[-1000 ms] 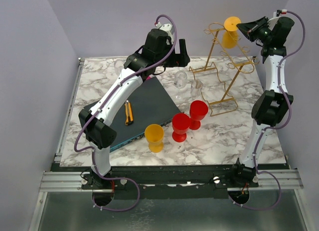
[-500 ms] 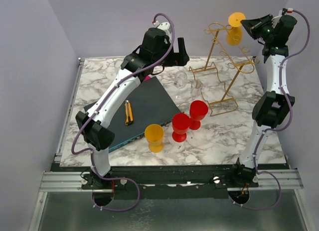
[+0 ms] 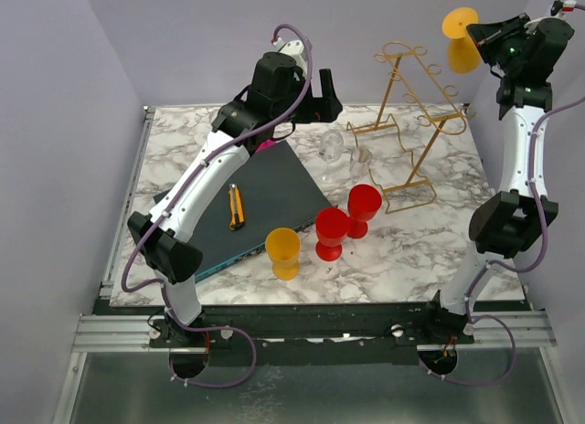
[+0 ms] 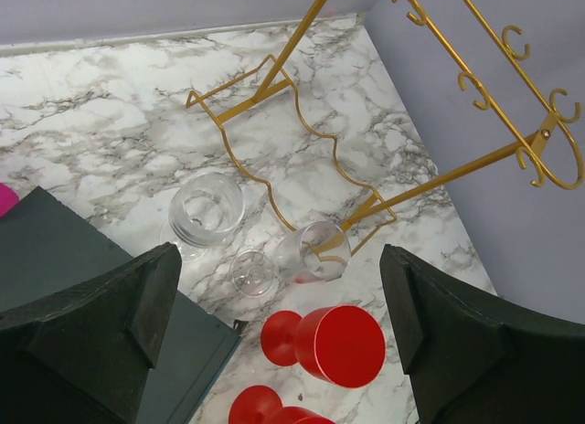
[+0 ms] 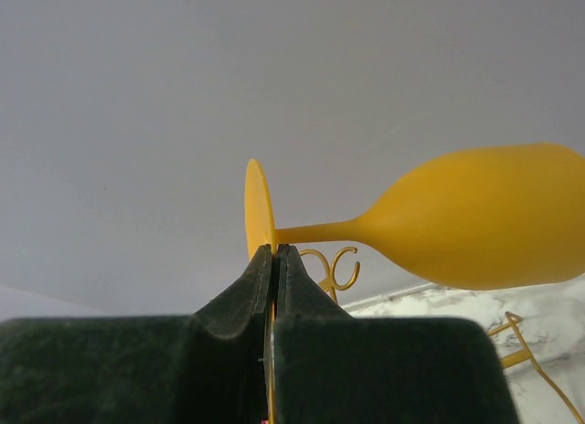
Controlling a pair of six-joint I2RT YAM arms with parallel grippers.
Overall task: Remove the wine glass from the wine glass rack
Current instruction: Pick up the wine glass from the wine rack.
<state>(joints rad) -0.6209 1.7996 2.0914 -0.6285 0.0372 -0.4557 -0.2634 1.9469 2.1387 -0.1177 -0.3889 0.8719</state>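
The gold wire wine glass rack (image 3: pixel 407 122) stands at the back right of the marble table; it also shows in the left wrist view (image 4: pixel 302 132). My right gripper (image 3: pixel 483 38) is shut on the round foot of a yellow wine glass (image 3: pixel 462 42), held high, up and to the right of the rack and apart from it. In the right wrist view the fingers (image 5: pixel 276 259) pinch the foot edge-on and the yellow wine glass (image 5: pixel 475 227) points right. My left gripper (image 3: pixel 320 102) is open and empty, above the table's back middle.
Two clear glasses (image 3: pixel 332 150) stand by the rack, with two red goblets (image 3: pixel 347 218) and a yellow cup (image 3: pixel 283 252) in front. A dark mat (image 3: pixel 265 191) with a yellow utility knife (image 3: pixel 237 207) lies at left. A pink object (image 3: pixel 266 144) peeks out behind the mat.
My right gripper has lifted the yellow wine glass up and to the right, off the top of the rack. My left arm has drawn slightly back and left.
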